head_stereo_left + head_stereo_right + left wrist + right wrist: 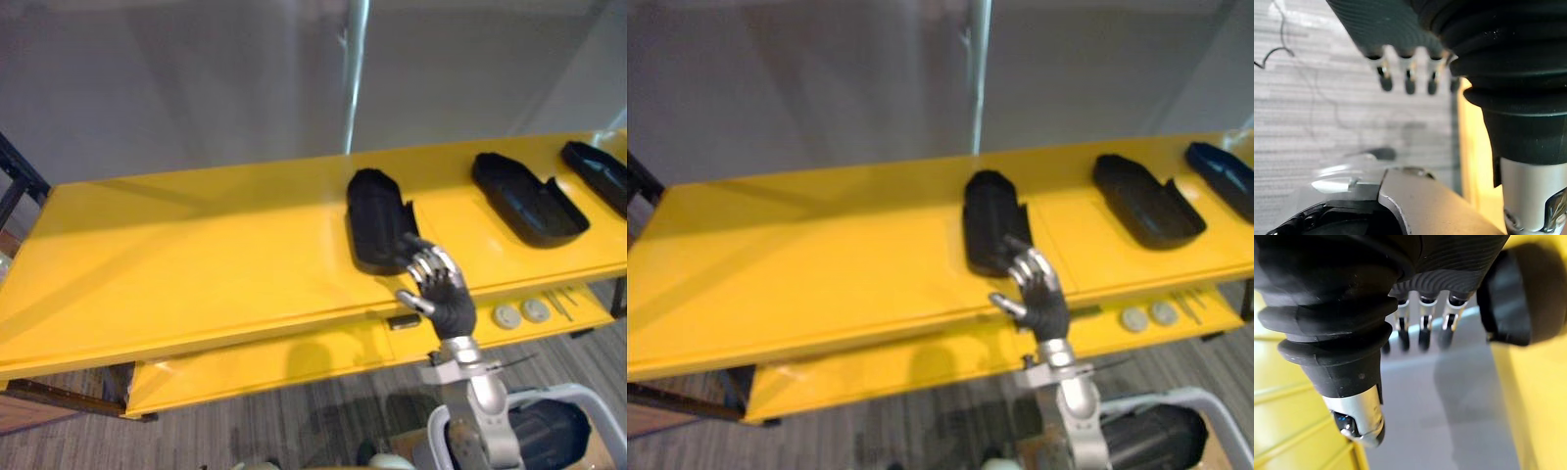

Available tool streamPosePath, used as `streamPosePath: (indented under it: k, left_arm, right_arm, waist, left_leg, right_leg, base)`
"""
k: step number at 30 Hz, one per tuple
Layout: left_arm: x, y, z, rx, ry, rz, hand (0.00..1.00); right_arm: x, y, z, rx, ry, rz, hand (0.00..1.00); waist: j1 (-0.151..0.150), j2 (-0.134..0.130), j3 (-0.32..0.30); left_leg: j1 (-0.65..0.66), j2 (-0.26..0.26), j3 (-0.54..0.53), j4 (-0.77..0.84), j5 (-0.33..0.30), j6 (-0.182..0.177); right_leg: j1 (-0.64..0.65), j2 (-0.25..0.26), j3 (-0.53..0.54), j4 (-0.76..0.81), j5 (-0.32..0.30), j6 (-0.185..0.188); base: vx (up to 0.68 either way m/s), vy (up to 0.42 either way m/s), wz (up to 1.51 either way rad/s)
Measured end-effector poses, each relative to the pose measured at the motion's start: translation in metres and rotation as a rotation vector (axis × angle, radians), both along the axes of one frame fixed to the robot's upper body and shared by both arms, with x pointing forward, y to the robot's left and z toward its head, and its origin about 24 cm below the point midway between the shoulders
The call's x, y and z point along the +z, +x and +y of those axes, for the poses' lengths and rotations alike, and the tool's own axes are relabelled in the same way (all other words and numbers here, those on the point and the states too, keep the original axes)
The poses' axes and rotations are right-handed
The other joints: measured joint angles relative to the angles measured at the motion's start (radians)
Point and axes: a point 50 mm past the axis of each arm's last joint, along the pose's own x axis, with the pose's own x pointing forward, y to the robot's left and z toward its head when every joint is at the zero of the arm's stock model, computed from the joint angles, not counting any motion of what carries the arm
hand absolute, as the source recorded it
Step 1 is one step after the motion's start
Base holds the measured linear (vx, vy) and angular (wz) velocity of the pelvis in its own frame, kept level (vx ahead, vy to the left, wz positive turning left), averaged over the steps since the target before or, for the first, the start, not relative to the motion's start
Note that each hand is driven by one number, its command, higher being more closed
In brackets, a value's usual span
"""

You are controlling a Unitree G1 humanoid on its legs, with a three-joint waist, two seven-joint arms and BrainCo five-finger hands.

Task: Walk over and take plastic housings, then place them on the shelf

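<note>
Head views: a long glossy yellow table (pixel 196 264) runs across the scene. Three black moulded plastic housings lie open side up on its top, well apart from one another. They are the left housing (pixel 377 215), the middle housing (pixel 524 196) and the right housing (pixel 598 171), which is cut off by the picture's edge. The right hand (pixel 446 289) is raised at the table's front edge, its palm towards the table. Its fingers (pixel 1031 266) are straight and spread, the thumb is out to the side, and nothing is in its grasp. The fingertips overlap the near end of the left housing; I cannot tell whether they touch it. Below the top, a yellow lower shelf (pixel 294 362) carries two round white discs (pixel 520 313) and thin metal rods (pixel 560 302). A grey pole (pixel 358 69) stands behind the table, and grey carpet floor (pixel 294 421) lies in front.

Left wrist view: the left hand (pixel 1408 73) hangs above the grey floor (pixel 1312 122). Its fingers are relaxed and apart and hold nothing. A yellow strip of the table (pixel 1471 147) shows beside it.

Right wrist view: the right hand's fingers (pixel 1422 328) are straight in a row, with nothing in them. Just past them, the rounded black end of what seems to be the left housing (pixel 1525 289) rests on the yellow table (pixel 1542 396).
</note>
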Motion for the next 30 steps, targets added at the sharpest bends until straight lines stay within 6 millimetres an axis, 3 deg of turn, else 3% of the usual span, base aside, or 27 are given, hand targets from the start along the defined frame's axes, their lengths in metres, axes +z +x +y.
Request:
streamPosePath:
  k: [8, 14, 23, 30]
  left_arm:
    - [-0.001, 0.002, -0.001, -0.062, 0.017, 0.011, 0.00]
    - [-0.001, 0.003, -0.005, -0.089, 0.019, 0.016, 0.00]
    - [-0.002, 0.004, -0.008, -0.129, 0.023, 0.019, 0.00]
    - [-0.002, 0.004, -0.008, -0.113, 0.015, 0.017, 0.00]
  right_arm:
    - [-0.012, -0.013, 0.024, 0.146, 0.016, 0.061, 1.00]
    - [-0.014, -0.017, 0.035, 0.139, -0.050, 0.108, 1.00]
    - [-0.028, -0.018, 0.030, 0.014, -0.165, 0.195, 1.00]
    - [-0.026, 0.002, 0.023, -0.102, -0.224, 0.183, 1.00]
  waist:
    - [-0.008, 0.007, -0.002]
    - [-0.013, 0.022, 0.004]
    - [-0.021, 0.037, -0.001]
    - [-0.021, 0.039, 0.001]
  left_leg:
    - [-0.002, 0.005, 0.020, 0.013, -0.016, -0.003]
    - [-0.003, 0.006, 0.040, 0.015, -0.018, -0.003]
    - [-0.019, 0.004, 0.040, 0.004, -0.018, -0.003]
    - [-0.022, 0.002, 0.029, 0.010, -0.017, -0.003]
  right_leg:
    - [-0.008, 0.004, 0.018, -0.004, 0.000, 0.000]
    - [-0.014, 0.004, 0.030, -0.008, 0.000, 0.001]
    - [-0.028, 0.005, 0.027, -0.020, 0.002, 0.002]
    - [-0.022, 0.002, 0.019, -0.021, 0.002, 0.003]
  base:
    - [0.02, -0.003, -0.08]
    - [-0.02, -0.001, -0.07]
    - [0.01, -0.004, 0.01]
    - [-0.01, -0.003, 0.04]
